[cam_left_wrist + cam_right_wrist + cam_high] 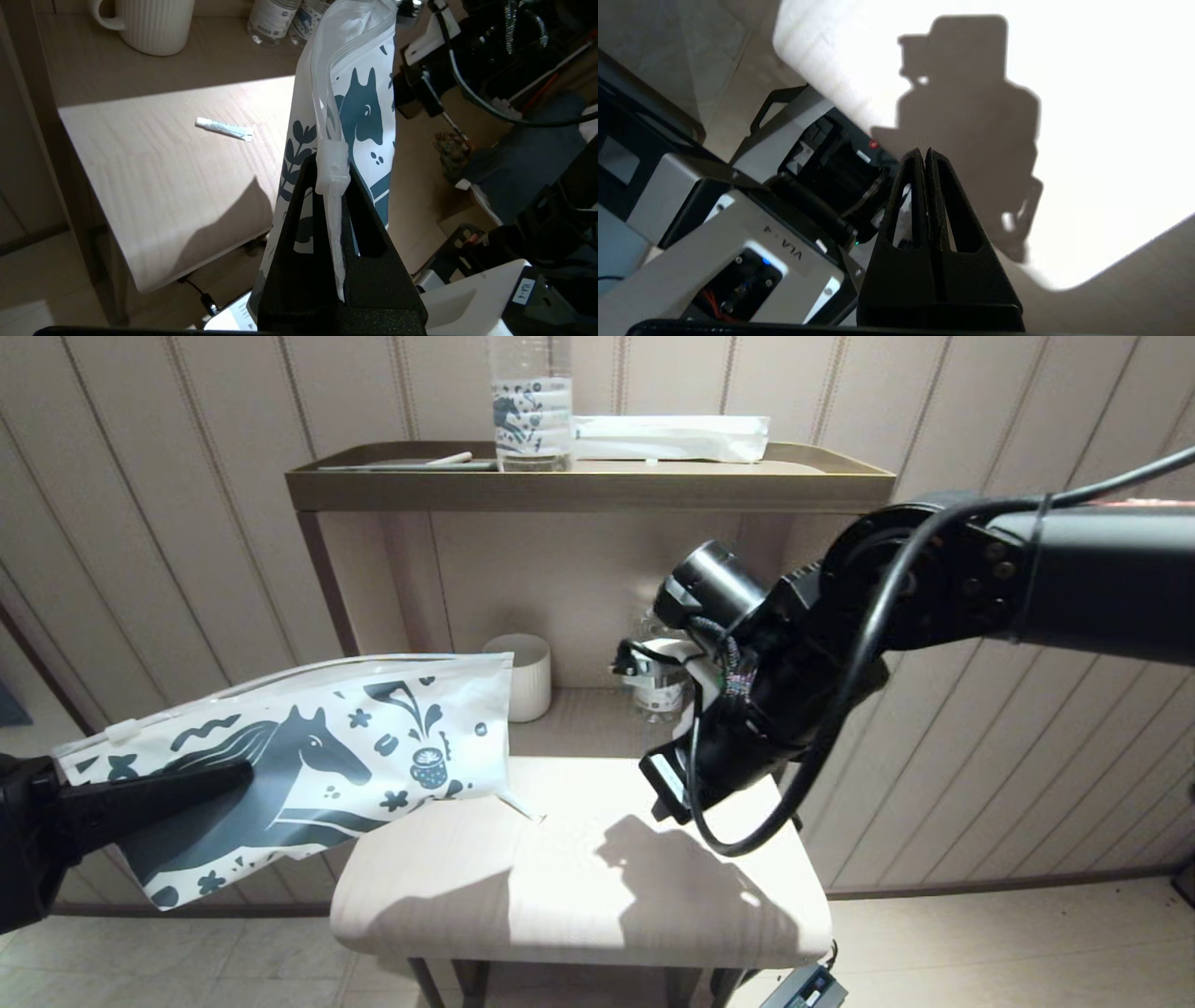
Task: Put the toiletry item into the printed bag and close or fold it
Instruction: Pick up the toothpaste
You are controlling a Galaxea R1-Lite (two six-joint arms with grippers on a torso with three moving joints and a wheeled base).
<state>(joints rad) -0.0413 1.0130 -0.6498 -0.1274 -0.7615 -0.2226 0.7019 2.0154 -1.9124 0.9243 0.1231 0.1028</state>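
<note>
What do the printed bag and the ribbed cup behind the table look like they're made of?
The printed bag, clamped in the left gripper, looks like thin translucent plastic film: it creases, light passes through it, and it has a moulded zip track with a slider. The ribbed cup looks like matte off-white ceramic, judging by its thick rim and handle, though hard plastic cannot be ruled out.

Matte black arms with round joint housings and small screws; a black cable [845,709] loops along the right arm [1027,579]. Fingers [915,196] are black, tapered, with cut-out windows.
</note>
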